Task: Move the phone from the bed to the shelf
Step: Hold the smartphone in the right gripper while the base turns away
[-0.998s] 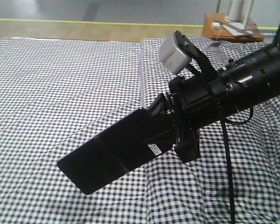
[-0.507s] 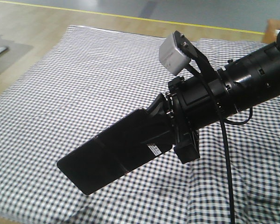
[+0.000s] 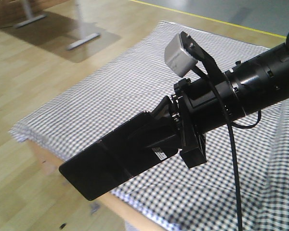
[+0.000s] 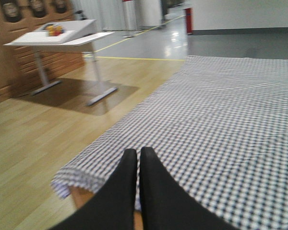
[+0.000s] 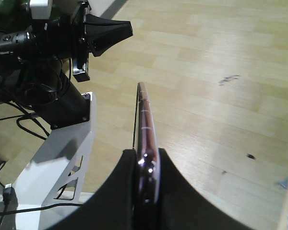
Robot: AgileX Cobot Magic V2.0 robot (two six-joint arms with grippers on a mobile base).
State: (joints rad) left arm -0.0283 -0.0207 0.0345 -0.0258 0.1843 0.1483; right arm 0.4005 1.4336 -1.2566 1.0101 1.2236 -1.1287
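Half the phone [image 3: 106,166] (right hand [image 3: 161,129] clamping it) overhangs the bed [image 3: 135,72] edge.

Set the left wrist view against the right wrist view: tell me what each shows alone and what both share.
Left wrist only: a white desk. Right wrist only: the phone, seen edge-on and clamped by the fingers of the right gripper, plus the white robot base. Both: the bed in checked fabric, the wooden floor and the left gripper, its fingers shut.
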